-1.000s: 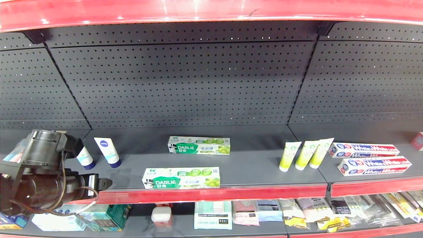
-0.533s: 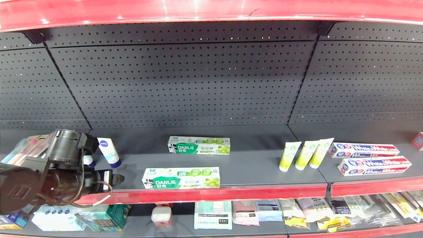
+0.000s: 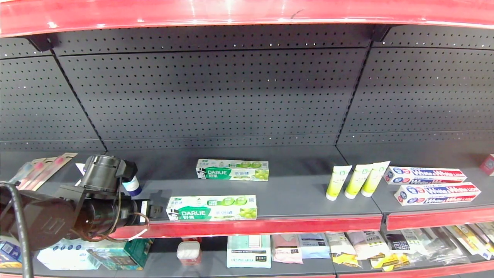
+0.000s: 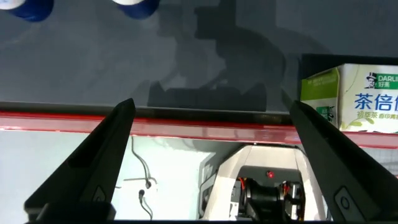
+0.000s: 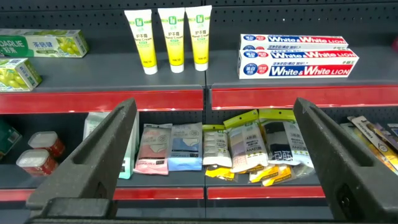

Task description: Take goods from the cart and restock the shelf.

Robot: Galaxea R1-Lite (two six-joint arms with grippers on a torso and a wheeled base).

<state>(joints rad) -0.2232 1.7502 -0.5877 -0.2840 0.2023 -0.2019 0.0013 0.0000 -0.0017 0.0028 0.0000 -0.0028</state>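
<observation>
— Where is the left pincer (image 3: pixel 157 210) placed?

— It is held low at the front lip of the shelf (image 3: pixel 301 195), with its tips just beside the left end of the front toothpaste box (image 3: pixel 211 207). Whether the box is touched cannot be told.

— How are its fingers set?

— They are spread wide and nothing is carried between them. In the left wrist view the red shelf edge (image 4: pixel 205 121) is seen across the gap. The box's end face is seen just past one fingertip, off to the side and not centred.

— How is the box laid?

— It is laid flat along the front edge, its long axis running left to right, so the short end is presented to the pincer. The box lies to the robot's right of the tips. A second toothpaste box (image 3: pixel 232 170) is set farther back.

— Which arm is better placed?

— The left, by far. The right pincer (image 5: pixel 216 99) is also spread and empty. It is held well back from the shelf, facing the yellow-green tubes (image 5: pixel 168 37).

— What is the coming move judged to need?

— A shift to the robot's right is probably needed, so that the box's end is brought between the fingers. If the box is pushed end-on instead, it would likely be slid along the lip, and it could be tipped off.
</observation>
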